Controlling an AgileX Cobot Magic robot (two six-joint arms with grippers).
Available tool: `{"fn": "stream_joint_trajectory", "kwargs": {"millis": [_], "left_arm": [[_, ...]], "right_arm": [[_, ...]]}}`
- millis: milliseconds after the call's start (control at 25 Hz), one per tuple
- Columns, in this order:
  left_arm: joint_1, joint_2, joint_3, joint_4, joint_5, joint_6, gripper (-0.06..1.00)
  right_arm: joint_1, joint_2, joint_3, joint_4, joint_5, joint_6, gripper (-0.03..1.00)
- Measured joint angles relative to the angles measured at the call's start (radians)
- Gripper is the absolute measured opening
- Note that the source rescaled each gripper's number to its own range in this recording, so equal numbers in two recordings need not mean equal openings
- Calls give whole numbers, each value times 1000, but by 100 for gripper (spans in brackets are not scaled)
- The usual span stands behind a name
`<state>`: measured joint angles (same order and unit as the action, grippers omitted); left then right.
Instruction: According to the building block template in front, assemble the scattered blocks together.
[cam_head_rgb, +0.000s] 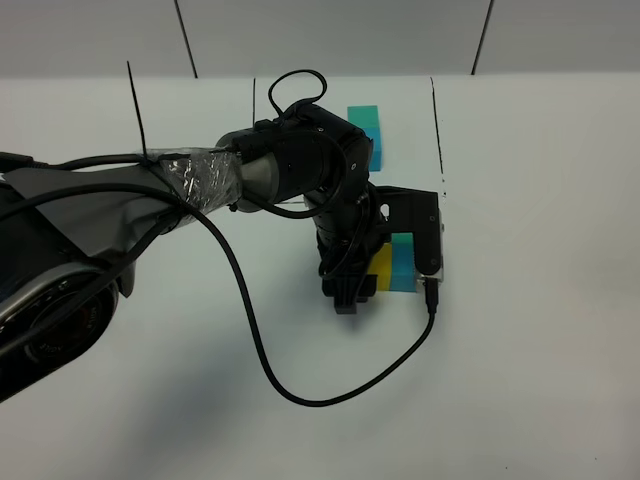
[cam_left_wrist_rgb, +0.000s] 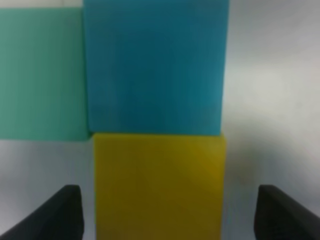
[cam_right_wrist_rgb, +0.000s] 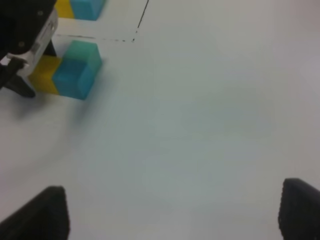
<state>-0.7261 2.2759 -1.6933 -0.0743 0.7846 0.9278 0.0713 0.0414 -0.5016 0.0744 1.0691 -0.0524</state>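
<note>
Left gripper (cam_left_wrist_rgb: 165, 210) is right down over the assembled blocks, its fingers (cam_left_wrist_rgb: 55, 215) standing apart on either side of the yellow cube (cam_left_wrist_rgb: 159, 185) with table showing in the gaps, so that reads as released, not grasping. The yellow cube sits flush against the blue cube (cam_left_wrist_rgb: 155, 65), and the teal cube (cam_left_wrist_rgb: 42, 75) is tucked against the blue one's side: an L, just like the building block template (cam_head_rgb: 368, 135) at the far side of the table (cam_head_rgb: 540, 380) inside its black lines. From the high camera the left arm (cam_head_rgb: 290, 170) reaches in from the left, wrist bent straight down, hiding part of the cluster; part of the yellow, most of the blue and some of the teal peek out, so I can't fully judge how square the joints are from there.

The step in hand looks like letting go of the yellow cube. To do it well: finish opening fully, then lift straight up, no sideways drift, so neither finger nudges the yellow cube off the blue one.

Right gripper (cam_right_wrist_rgb: 172, 212) hangs well off to the right over bare table, fingers wide apart, holding nothing.
</note>
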Motion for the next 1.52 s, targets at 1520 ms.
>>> {"fn": "stream_joint_trajectory", "kwargs": {"millis": [1520], "left_arm": [[739, -983, 355, -3, 349, -742, 58]], "right_arm": [[0, 0, 0, 0, 1, 0, 70]]}}
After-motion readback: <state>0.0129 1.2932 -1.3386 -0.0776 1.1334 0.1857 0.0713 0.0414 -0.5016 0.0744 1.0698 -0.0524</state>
